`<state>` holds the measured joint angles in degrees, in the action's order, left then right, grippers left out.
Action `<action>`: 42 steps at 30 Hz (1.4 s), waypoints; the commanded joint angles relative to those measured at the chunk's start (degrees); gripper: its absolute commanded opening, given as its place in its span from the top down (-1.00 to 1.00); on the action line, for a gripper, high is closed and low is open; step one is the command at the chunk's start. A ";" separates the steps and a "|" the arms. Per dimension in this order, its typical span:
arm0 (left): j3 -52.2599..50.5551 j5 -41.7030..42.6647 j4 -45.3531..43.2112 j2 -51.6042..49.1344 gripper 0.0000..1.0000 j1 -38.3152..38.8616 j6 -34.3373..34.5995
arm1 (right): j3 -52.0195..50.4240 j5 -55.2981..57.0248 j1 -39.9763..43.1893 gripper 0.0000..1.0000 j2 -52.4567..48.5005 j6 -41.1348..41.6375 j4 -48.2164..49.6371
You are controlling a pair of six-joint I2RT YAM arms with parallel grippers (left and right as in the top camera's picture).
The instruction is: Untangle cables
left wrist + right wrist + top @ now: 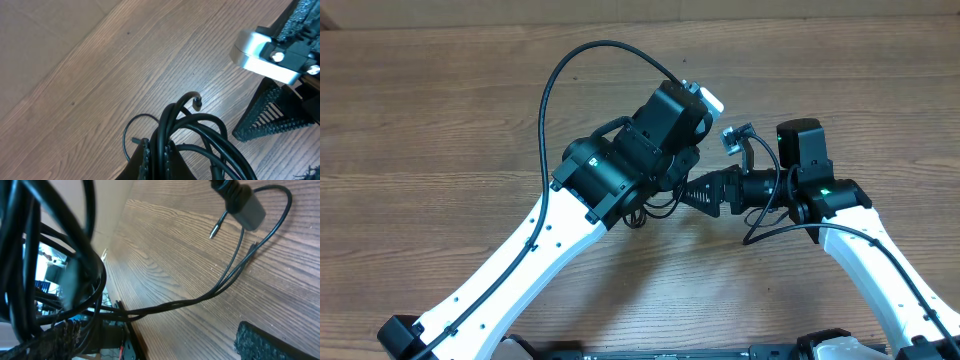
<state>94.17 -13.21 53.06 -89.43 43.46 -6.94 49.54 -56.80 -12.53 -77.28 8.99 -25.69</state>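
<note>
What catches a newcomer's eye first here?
The white-and-black left robot arm and right robot arm meet over the middle of the brown wooden table. The left wrist view shows a bunch of thin black looped cables clamped in the left arm's jaws; a grey plug with a metal pin shows top right in the right wrist view.

A wooden table (440, 120) fills the view — brown, with long grain lines running across it. Beyond the table's edge there is mostly plain grey-beige floor, and some blurred bluish clutter (50, 255) — too indistinct to identify.
</note>
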 commanded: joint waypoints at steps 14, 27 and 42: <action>1.14 10.32 0.94 -1.44 0.92 0.09 2.43 | 0.68 -4.81 -1.33 -1.00 0.74 1.40 1.88; 1.20 9.16 6.91 -1.31 0.92 0.02 1.81 | 0.68 5.38 -1.33 -0.98 0.74 10.51 2.47; 1.64 11.89 14.34 1.27 0.92 -4.20 -5.38 | 0.68 20.79 -1.27 -1.00 0.74 18.23 1.18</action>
<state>94.67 -3.29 67.59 -89.58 39.92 -10.09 49.52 -38.85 -13.61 -77.25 25.63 -24.80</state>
